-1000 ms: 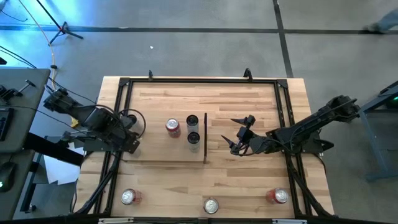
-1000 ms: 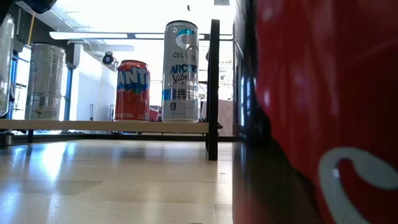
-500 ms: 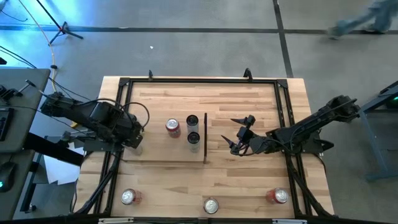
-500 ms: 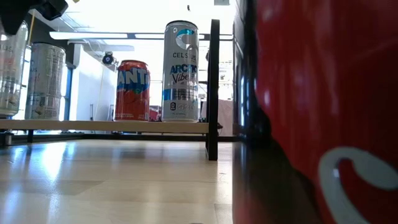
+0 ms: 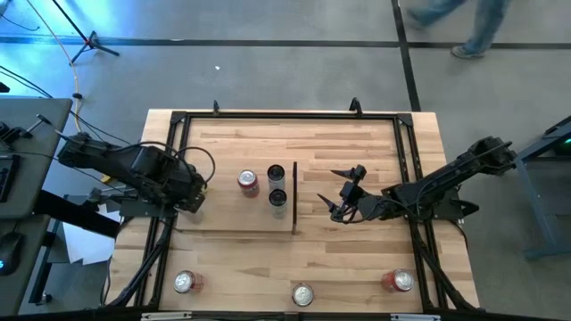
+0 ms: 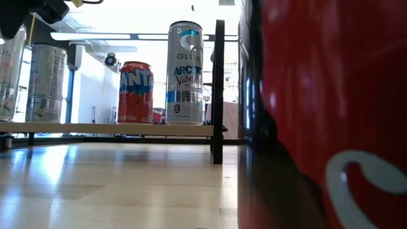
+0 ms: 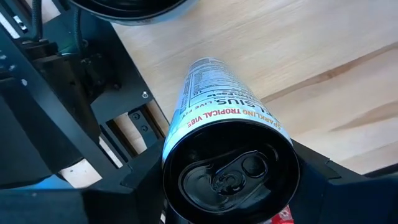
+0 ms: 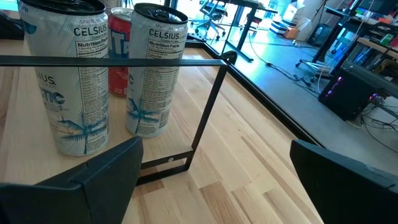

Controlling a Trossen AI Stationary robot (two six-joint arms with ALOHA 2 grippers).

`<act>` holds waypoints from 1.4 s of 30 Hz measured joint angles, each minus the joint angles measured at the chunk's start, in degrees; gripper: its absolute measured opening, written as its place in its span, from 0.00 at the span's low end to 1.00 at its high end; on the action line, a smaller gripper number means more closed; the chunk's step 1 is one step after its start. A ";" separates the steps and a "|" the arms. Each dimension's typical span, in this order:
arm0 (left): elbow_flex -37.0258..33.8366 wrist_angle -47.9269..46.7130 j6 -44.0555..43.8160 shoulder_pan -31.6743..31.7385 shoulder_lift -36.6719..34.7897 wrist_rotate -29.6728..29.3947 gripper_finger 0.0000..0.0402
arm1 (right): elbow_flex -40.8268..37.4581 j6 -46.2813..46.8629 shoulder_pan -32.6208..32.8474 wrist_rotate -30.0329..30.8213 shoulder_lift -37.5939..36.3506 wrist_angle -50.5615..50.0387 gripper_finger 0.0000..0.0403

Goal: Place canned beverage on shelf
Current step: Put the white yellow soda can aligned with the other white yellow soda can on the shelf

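Holding a tall Celsius can (image 7: pixel 227 149) in the left gripper (image 7: pixel 230 186), fingers clamped on its sides, near the shelf (image 5: pixel 223 221) left edge, above the tabletop (image 5: pixel 357 259). Base down on the shelf judging by the low view, where the can stands at upper left beside another silver can on the shelf. Three cans already standing on the shelf near its dark upright strip (image 5: pixel 294 196): red Fanta can (image 5: pixel 247 182) and two Celsius cans (image 5: pixel 277 185). Three more cans (image 5: pixel 302 294) waiting along the tabletop front edge. Left to do: releasing this can, then probably the remaining ones. Right gripper (image 5: pixel 343 192) idle just past the strip, fingers spread wide, nothing between them. Wrist view alone showing the held can's top and label; high view hiding it under the arm.
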 joint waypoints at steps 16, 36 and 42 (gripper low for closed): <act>-0.16 -0.02 -0.02 0.00 -0.44 -1.16 0.57 | 0.00 0.00 -0.01 0.00 0.02 0.00 0.98; -0.16 -0.01 -0.26 -0.02 -0.44 0.05 0.57 | 0.00 0.00 -0.01 0.00 0.02 -0.01 0.98; -0.16 -0.01 -1.65 -0.03 -0.44 0.13 0.62 | -0.01 0.00 -0.01 0.00 0.00 0.00 0.98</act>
